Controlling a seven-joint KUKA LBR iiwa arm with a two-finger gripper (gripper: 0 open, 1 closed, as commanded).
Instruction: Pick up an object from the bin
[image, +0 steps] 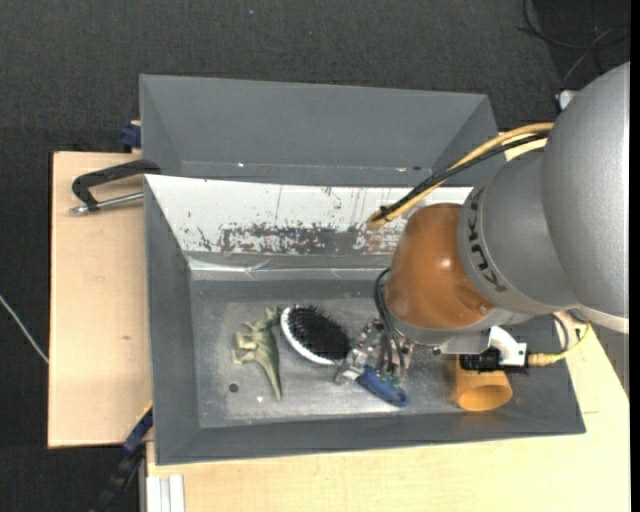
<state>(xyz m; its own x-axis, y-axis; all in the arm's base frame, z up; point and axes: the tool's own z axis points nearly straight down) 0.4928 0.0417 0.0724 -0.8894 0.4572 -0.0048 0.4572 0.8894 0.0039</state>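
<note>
Toward the left of the grey bin (170, 330) I saw a green toy dinosaur (262, 352), then a black oval hairbrush (314, 335). Just right of the brush, my pincer (378, 362) sat low over a small blue object (386, 388); whether it was apart or together, I could not tell. Farther right lay an orange cup (482, 392).

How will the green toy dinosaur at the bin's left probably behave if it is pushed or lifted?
The green toy dinosaur lies flat on its side with legs spread, so it would likely slide, not roll. It looks slim and thin, probably light. Its narrow tail and neck may flex or slip in a grip.
</note>
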